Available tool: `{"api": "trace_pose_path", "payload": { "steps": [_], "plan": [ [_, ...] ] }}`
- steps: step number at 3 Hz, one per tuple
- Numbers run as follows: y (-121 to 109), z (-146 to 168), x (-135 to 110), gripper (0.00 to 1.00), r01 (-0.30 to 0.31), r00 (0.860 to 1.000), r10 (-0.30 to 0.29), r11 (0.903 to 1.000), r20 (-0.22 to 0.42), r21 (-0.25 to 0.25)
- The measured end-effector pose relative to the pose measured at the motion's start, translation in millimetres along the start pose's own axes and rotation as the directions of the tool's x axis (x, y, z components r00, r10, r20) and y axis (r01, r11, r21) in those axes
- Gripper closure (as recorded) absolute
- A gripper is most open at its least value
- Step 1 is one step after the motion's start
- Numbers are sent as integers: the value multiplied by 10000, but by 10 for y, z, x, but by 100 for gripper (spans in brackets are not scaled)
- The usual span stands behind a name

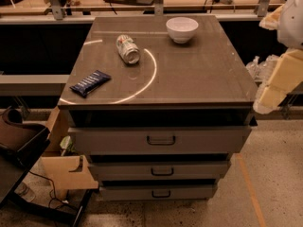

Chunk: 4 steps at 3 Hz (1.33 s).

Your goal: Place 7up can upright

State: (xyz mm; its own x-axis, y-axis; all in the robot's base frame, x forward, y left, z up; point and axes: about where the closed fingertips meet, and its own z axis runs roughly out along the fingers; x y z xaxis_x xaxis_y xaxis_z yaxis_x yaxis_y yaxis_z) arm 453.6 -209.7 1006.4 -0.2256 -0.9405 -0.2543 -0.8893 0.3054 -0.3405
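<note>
Silvery-white with green and red markings, the can (128,48) lies on its side at about ten o'clock on the cabinet top (203,79), one shiny end turned toward the camera; it rests just inside a bright curved streak of light (152,72) on the glossy surface, and nothing touches it, so I judge that the job of standing it up has yet to start. At about one o'clock, near the far edge, a white bowl (182,29) sits upright and well apart from the can; what shows of its inside looks bare, though its near wall hides the bottom. A dark blue snack bar (90,82) lies flat at about eight o'clock, close to the left edge and also apart from the can, so it should not hinder a reach. The gripper (266,100) hangs off the cabinet's right side at about three o'clock, well away from the can, probably because no reach has begun; whether it is wide or narrow I cannot tell, but it plainly does not hold the can. Under the top are three drawers (161,140), each with a dark handle; they look pushed in or nearly so, and their contents are hidden.
</note>
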Motion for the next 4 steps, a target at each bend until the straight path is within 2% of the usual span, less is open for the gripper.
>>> {"api": "trace_pose_path", "payload": {
  "steps": [1,2,3,4],
  "plan": [
    [-389,119,-207,0,-757,9971,753,9967,143,302],
    [-884,275,-594,0,-2090,9777,2072,9760,346,607],
    [-1258,459,-970,0,-3328,9415,3286,9414,745,542],
    [-1562,712,-1434,0,-4307,8943,4250,9024,1401,115]
  ]
}}
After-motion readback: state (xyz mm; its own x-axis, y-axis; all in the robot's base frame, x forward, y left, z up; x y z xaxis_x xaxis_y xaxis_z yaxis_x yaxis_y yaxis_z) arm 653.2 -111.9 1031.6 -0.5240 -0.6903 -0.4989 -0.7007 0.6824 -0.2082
